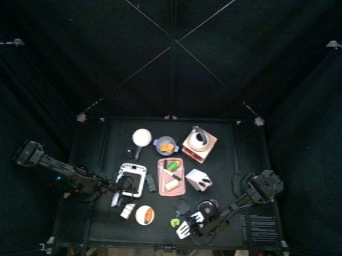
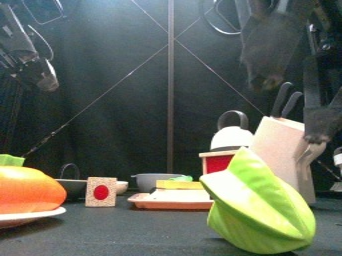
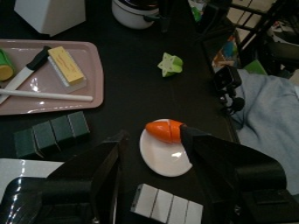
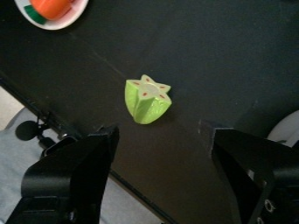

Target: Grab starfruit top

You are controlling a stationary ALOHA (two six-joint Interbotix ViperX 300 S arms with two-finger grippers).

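Note:
The starfruit is a small yellow-green pointed toy fruit with a star-shaped end, lying on the black table. It stands large at the front edge in the front view and also shows in the top view and the left wrist view. My right gripper hangs open and empty above it, with one jaw on each side; the top view shows it over the table's front. My left gripper is open and empty to the left of a white plate that holds an orange carrot piece.
A pink tray holds a knife and a yellow block. A white knife block and a white kettle on a red box stand behind the starfruit. The carrot plate is at the front left. Plates and bowls fill the back.

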